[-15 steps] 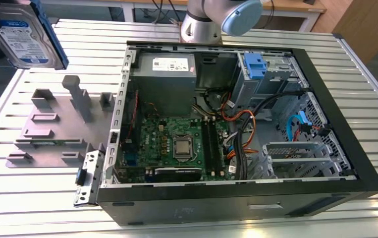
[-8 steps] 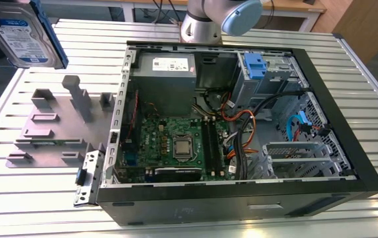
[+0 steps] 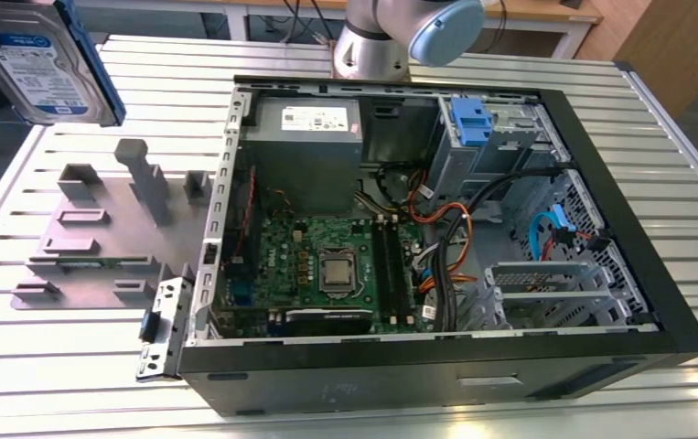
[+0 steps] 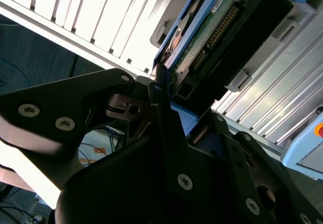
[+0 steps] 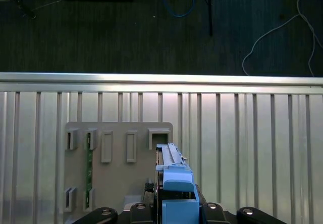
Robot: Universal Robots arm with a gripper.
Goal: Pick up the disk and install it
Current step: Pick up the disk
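No print is found legible; a white-and-blue label (image 3: 38, 80) is noted on the disk (image 3: 44, 57), a white sticker (image 3: 315, 116) on the power-supply box (image 3: 306, 151).

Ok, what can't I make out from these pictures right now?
- Exterior view: the disk is cut off by the picture's top edge, so its upper end is lost.
- First wrist view: the disk is edge-on, hiding its label; it covers where the tool grips it.
- Second wrist view: the tool's dark links cover the disk's near end.
- Exterior view: cables cover part of the computer case floor.

Silver arm (image 3: 367, 50), pale blue joint cap (image 3: 446, 27), black tool (image 4: 189, 100), silver screws (image 4: 184, 182)
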